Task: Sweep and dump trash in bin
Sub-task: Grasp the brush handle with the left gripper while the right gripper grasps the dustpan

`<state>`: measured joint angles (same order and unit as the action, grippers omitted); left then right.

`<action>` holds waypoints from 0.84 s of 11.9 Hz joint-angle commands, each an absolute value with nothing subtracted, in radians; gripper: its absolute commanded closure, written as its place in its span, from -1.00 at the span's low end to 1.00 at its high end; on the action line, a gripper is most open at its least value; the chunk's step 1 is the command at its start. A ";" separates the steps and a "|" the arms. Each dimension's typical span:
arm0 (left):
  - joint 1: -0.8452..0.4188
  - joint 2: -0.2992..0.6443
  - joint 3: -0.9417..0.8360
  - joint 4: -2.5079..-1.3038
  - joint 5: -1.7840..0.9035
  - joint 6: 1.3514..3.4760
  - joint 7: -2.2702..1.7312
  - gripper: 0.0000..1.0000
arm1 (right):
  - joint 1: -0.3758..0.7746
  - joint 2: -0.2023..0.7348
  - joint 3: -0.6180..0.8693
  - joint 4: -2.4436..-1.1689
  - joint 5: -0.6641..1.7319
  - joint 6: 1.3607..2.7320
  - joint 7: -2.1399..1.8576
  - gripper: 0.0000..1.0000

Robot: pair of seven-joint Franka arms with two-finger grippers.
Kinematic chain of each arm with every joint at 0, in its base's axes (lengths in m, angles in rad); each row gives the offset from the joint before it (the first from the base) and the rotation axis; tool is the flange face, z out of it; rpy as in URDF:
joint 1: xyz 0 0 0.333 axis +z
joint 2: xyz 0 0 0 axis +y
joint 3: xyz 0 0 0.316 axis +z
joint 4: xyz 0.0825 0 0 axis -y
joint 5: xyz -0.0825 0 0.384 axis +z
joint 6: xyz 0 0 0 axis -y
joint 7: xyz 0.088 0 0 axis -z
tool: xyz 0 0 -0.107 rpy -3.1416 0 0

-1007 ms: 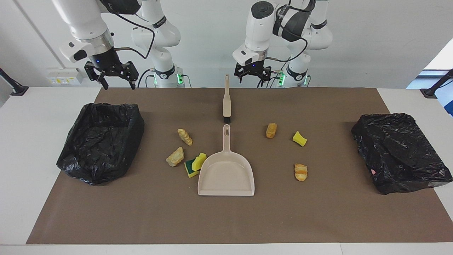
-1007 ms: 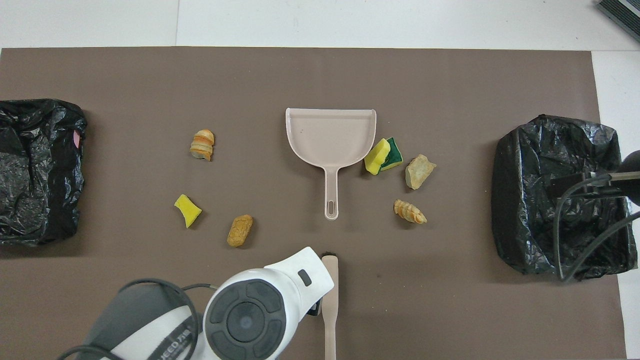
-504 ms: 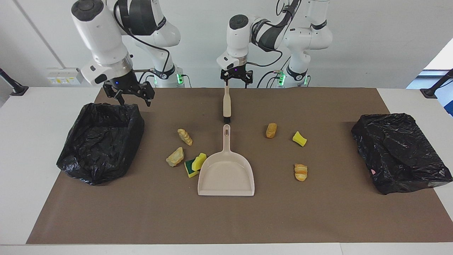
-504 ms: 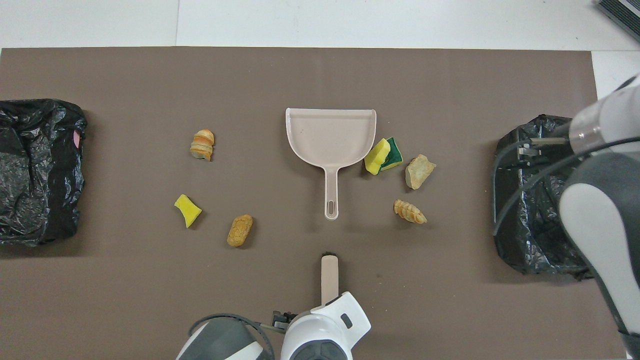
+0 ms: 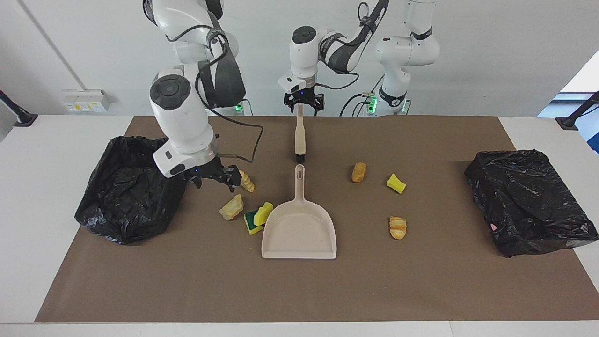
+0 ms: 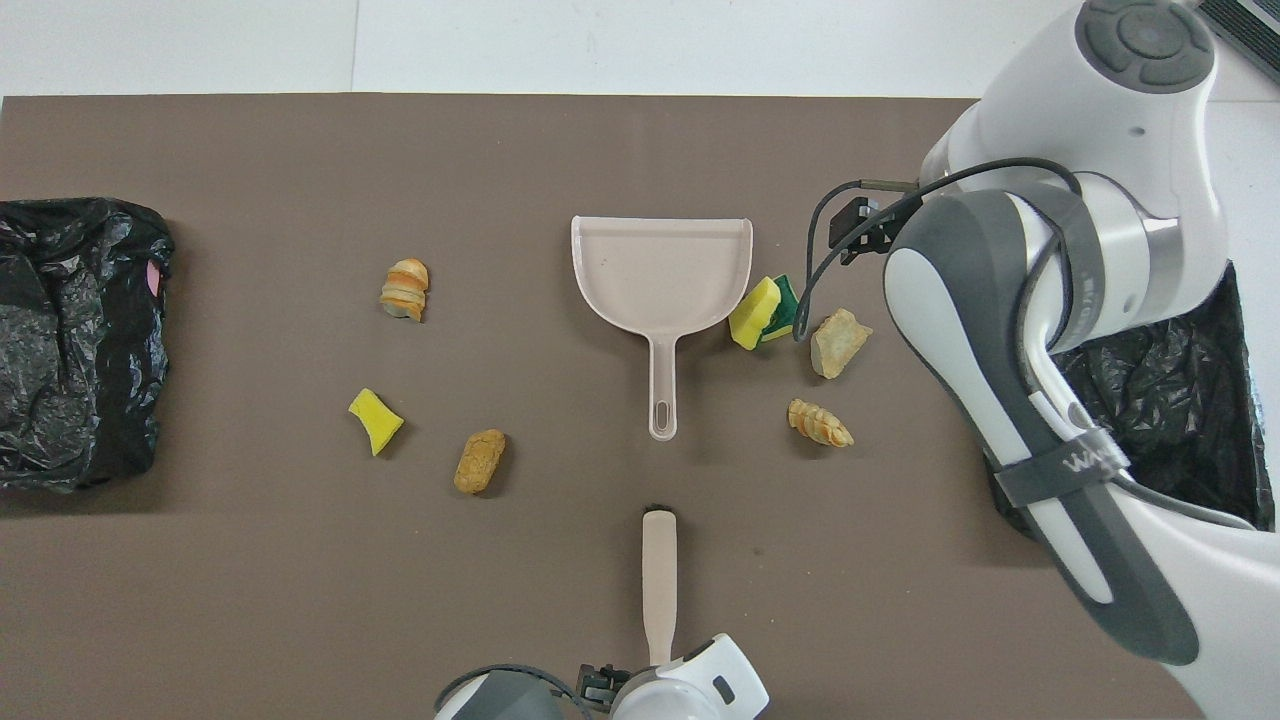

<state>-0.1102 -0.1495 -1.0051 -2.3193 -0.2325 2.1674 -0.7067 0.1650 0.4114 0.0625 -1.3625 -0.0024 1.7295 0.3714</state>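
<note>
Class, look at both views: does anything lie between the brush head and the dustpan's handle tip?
Nothing visible does. The brush lies in line with the dustpan, bare mat between them. The trash pieces lie off to either side. The left hand is at the brush handle's end.

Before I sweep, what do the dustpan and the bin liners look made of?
The dustpan looks like moulded hard plastic: smooth beige, matte, one piece with a slotted handle. Both bin liners appear to be thin black plastic film: crinkled, glossy highlights.
</note>
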 commanded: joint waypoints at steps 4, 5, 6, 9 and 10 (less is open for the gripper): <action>-0.104 -0.120 -1.037 -2.349 -0.249 2.203 -0.776 -1.00 | 0.239 0.485 0.141 -1.328 0.028 1.729 0.411 -1.00; -0.104 -0.114 -1.037 -2.349 -0.249 2.206 -0.797 -0.93 | 0.245 0.485 0.143 -1.330 0.031 1.729 0.410 -1.00; -0.103 -0.100 -1.037 -2.349 -0.250 2.207 -0.814 -0.82 | 0.259 0.485 0.153 -1.328 0.028 1.729 0.410 -1.00; -0.107 -0.078 -1.037 -2.349 -0.250 2.235 -0.836 -0.26 | 0.328 0.523 0.158 -1.330 0.025 1.753 0.413 -1.00; -0.104 -0.078 -1.037 -2.347 -0.250 2.230 -0.831 0.17 | 0.354 0.547 0.158 -1.331 0.026 1.794 0.416 -1.00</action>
